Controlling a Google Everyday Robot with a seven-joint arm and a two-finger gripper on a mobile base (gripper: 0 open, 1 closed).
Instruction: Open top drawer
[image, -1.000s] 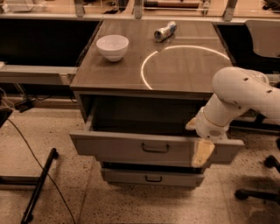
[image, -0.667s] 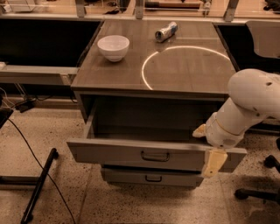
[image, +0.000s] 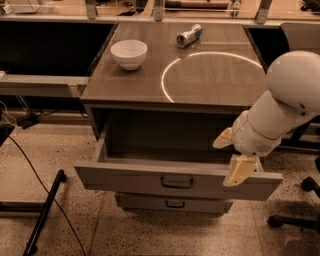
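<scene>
The top drawer (image: 125, 177) is pulled well out from under the tabletop, and its grey box interior shows. Its small dark loop handle (image: 177, 182) sits at the middle of the flat front. My gripper (image: 231, 155) is at the right end of the drawer front, on the white arm coming in from the right. It is open: one beige finger (image: 239, 171) hangs over the outside of the front panel and the other (image: 222, 139) is on the inner side, above the interior. Nothing is held between them.
A narrower lower drawer (image: 150, 202) is shut below. On the tabletop (image: 210, 85) stand a white bowl (image: 129, 53) and a lying can (image: 189, 36). A chair base (image: 295, 220) is at the right. A black pole (image: 45, 210) and a cable lie on the floor at left.
The top drawer has slid further out toward the camera. My gripper and arm have moved up, and forward with its right end.
</scene>
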